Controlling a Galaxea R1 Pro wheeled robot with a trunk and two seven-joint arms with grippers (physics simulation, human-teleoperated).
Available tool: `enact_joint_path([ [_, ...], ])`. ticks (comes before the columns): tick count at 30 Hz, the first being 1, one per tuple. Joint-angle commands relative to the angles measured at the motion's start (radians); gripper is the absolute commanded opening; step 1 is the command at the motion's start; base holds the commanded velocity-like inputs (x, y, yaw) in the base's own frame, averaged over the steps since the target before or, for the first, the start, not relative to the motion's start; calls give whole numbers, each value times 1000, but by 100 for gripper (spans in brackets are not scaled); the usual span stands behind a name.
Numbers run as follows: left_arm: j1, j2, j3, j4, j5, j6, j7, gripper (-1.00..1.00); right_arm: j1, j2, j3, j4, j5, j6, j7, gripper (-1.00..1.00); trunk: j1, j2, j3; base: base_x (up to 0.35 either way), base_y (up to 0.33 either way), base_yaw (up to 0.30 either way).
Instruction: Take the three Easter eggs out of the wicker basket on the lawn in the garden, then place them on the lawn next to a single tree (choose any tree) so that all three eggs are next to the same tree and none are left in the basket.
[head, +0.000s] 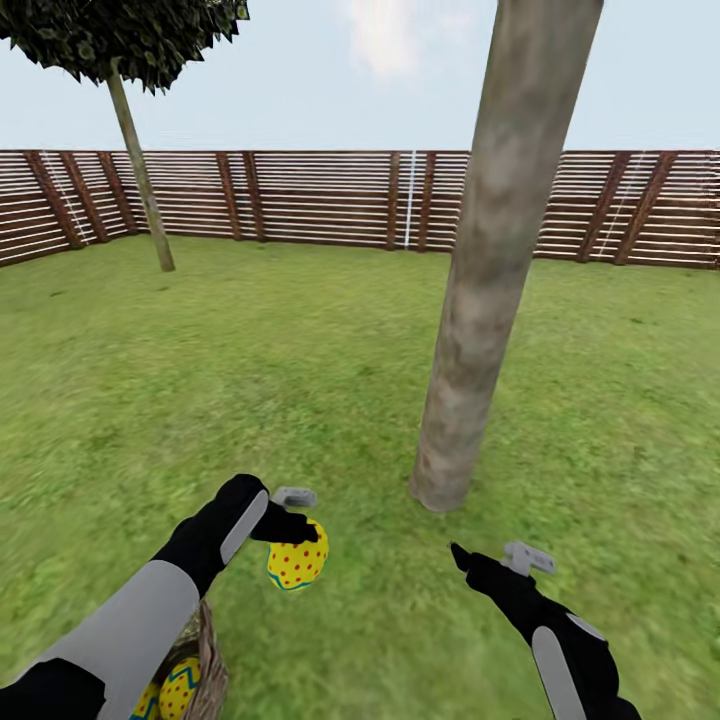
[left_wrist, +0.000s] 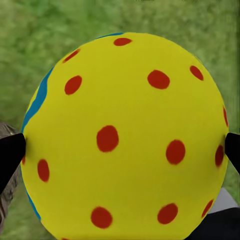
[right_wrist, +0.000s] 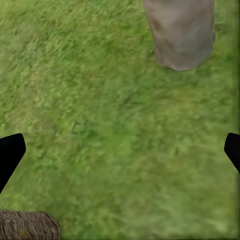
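1. Head view: the left tool (head: 296, 532) grips a dotted egg (head: 298, 563) above the lawn (head: 300, 350), near the tree (head: 480, 300); two eggs (head: 178, 690) sit in the basket (head: 208, 660).
2. Left wrist view: black fingertips (left_wrist: 10, 155) pinch the egg (left_wrist: 125, 135).
3. Right wrist view: the right tool (right_wrist: 120, 150) is spread wide, empty, over grass (right_wrist: 100, 100) near the trunk (right_wrist: 182, 32).

Even, bright daylight reaches me with no cast shadows or glare. The lawn (head: 300, 350) smears softly toward the lower frame edges; both wrist views are blurry, and the fence (head: 330, 200) bows slightly.
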Motion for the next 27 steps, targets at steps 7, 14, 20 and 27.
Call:
enact_joint_path([
  [7,-1,0,-4,-2,-1,-1,-1,-100,-1,1,5,6,-9,4,-5,100,-27,49,23,0,0,-57],
  [14,0,0,-4,-1,-1,-2,-1,-100,-1,1,-1,9,-10,4,-5,100,-54,98,47,0,0,-38],
  [20,0,-6,-5,-2,-2,-2,0,-100,-1,1,-4,11,-10,4,-5,100,-77,140,72,0,0,-196],
  [27,0,-11,-12,-1,-2,-3,0,-100,-1,1,-5,12,-10,4,-5,100,-104,189,102,0,0,-215],
])
